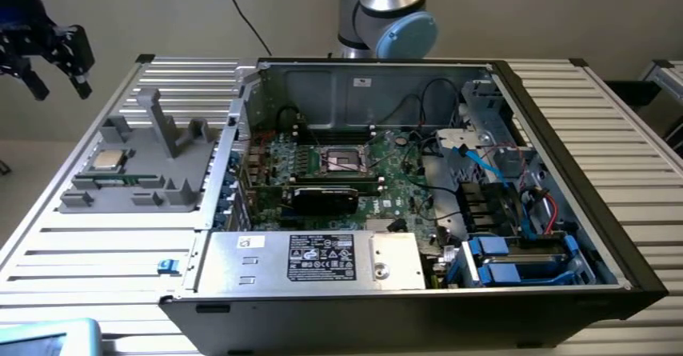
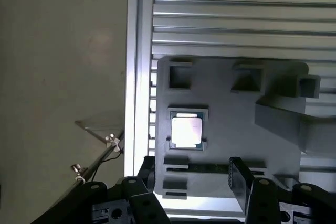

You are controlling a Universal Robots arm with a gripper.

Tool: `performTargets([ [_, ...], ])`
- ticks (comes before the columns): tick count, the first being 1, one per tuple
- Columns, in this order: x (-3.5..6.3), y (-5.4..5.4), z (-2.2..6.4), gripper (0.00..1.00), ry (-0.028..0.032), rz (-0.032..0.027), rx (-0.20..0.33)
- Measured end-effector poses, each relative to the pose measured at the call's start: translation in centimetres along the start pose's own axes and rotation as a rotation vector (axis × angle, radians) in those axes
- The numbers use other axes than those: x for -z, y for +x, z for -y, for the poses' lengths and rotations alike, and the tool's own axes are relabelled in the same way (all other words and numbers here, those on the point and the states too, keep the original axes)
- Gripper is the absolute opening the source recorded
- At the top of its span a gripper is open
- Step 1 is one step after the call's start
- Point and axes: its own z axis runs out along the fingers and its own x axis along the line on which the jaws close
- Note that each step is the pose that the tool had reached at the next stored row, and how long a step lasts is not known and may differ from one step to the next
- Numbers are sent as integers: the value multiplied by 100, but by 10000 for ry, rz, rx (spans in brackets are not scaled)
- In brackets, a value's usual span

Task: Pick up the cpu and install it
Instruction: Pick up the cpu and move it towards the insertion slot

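Observation:
The cpu [image 1: 109,161] is a small square chip with a shiny silver top, lying flat in a recess of the grey holder [image 1: 160,182] on the slatted table, at the exterior view's left. In the wrist view the cpu [image 2: 186,131] sits in its square pocket of the holder [image 2: 236,119]. My gripper [image 1: 56,86] hangs high above the table's far left corner, well above and apart from the cpu. Its black fingers [image 2: 242,178] stand apart with nothing between them, so the gripper [image 2: 194,182] is open. The dark socket [image 1: 344,160] lies on the green motherboard inside the open computer case.
The open computer case [image 1: 555,124] fills the middle and the exterior view's right, with cables, a power supply [image 1: 309,258] and blue drive bays [image 1: 513,264]. A thin green memory stick [image 1: 107,182] lies in the holder below the cpu. Tall grey posts [image 1: 155,120] rise from the holder.

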Motion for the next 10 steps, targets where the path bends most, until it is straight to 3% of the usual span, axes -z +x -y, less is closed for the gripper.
performTargets([
  [3,-42,-3,0,68,-76,2,1],
  [10,-169,-12,6,68,-113,-1,0],
])
